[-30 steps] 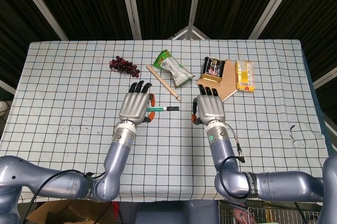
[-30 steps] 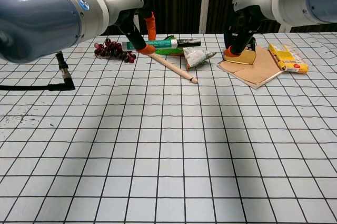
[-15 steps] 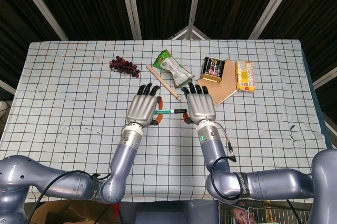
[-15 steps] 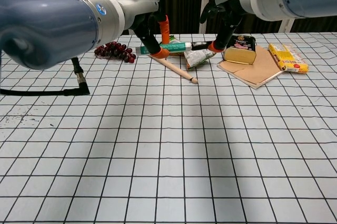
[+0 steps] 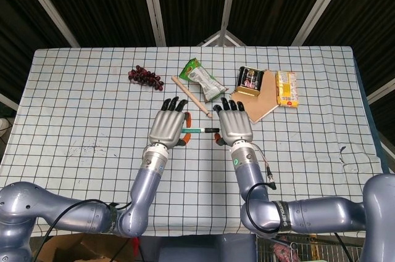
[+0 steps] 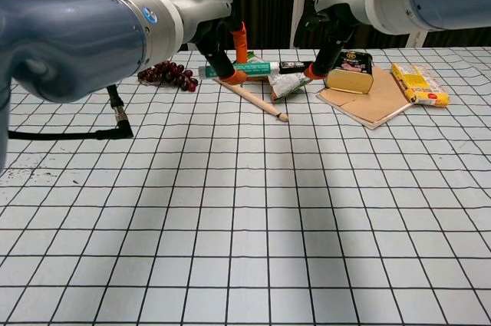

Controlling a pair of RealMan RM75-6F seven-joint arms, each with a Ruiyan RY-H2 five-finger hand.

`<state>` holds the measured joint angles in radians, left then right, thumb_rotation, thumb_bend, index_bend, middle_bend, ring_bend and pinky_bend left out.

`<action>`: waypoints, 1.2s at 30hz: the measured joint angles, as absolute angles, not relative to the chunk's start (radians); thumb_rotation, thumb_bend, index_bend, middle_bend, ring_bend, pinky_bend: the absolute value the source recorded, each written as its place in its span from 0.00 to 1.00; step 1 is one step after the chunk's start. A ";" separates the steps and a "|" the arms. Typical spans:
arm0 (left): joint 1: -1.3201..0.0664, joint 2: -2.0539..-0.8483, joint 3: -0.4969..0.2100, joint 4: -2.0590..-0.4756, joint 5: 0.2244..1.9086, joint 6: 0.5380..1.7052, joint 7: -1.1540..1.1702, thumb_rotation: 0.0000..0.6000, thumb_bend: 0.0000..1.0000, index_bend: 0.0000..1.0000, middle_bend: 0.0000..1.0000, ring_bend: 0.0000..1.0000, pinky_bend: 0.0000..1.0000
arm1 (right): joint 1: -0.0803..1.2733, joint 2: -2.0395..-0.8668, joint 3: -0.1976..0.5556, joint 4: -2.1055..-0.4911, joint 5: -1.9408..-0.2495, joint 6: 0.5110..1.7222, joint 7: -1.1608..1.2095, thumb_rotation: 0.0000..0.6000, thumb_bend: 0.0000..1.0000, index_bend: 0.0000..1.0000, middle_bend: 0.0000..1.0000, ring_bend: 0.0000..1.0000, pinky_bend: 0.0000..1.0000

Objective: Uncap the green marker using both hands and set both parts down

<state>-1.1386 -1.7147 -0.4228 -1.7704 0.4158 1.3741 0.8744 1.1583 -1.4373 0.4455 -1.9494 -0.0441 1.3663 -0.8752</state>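
Observation:
The green marker point(image 5: 196, 131) point(image 6: 244, 70) is held level above the table, its black cap point(image 5: 212, 130) point(image 6: 291, 67) pointing toward my right side. My left hand point(image 5: 167, 127) point(image 6: 221, 41) grips the green barrel between thumb and fingers. At the other end, my right hand point(image 5: 234, 127) point(image 6: 328, 33) has its orange thumb tip under the cap's end and its fingers arched over it, pinching the cap. In the head view both hands show back-up and hide the marker's ends. The cap still sits on the barrel.
Behind the hands lie a wooden stick point(image 5: 191, 97) point(image 6: 254, 99), a green snack bag point(image 5: 202, 80) point(image 6: 289, 80), grapes point(image 5: 143, 76) point(image 6: 163, 73), a tin point(image 5: 250, 80) point(image 6: 350, 71) on a wooden board point(image 5: 266, 100) point(image 6: 376, 105), and a yellow packet point(image 5: 286, 88) point(image 6: 419, 85).
Over the second, my right hand swung left to the marker's cap end and my left hand shifted slightly right with the marker. Since half a second ago, almost nothing has moved.

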 measured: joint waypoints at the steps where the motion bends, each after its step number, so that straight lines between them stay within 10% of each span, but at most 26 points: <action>1: -1.139 -1.715 -0.422 -1.769 0.419 1.375 0.874 1.00 0.65 0.68 0.11 0.00 0.00 | 1.157 -1.436 0.445 -1.950 -0.043 1.366 -0.875 1.00 0.41 0.31 0.00 0.02 0.00; 36: -1.141 -1.743 -0.426 -1.739 0.429 1.363 0.874 1.00 0.65 0.69 0.11 0.00 0.00 | 1.170 -1.450 0.446 -1.955 -0.031 1.391 -0.884 1.00 0.41 0.48 0.00 0.02 0.00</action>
<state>-1.1408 -1.7430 -0.4259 -1.7393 0.4290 1.3632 0.8741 1.1702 -1.4502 0.4458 -1.9550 -0.0311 1.3910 -0.8836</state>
